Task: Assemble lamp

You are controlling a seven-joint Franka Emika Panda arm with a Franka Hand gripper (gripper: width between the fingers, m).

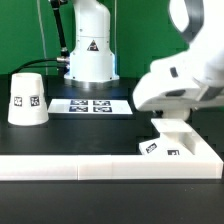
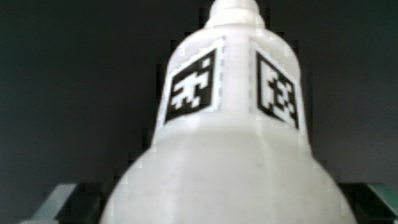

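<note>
The white bulb (image 2: 231,120) fills the wrist view, with two black-and-white tags on its neck and its wide body between my fingers. My gripper (image 2: 217,205) is shut on it. In the exterior view my gripper (image 1: 172,112) hangs at the right, just behind the flat square lamp base (image 1: 185,148), which lies against the white rail. The bulb is mostly hidden there under my hand. The cone-shaped shade (image 1: 28,98) stands alone at the exterior view's left, well away from my gripper.
The marker board (image 1: 92,104) lies flat in the middle of the black table. The big white robot pedestal (image 1: 88,50) stands behind it. A low white rail (image 1: 90,166) runs along the near edge.
</note>
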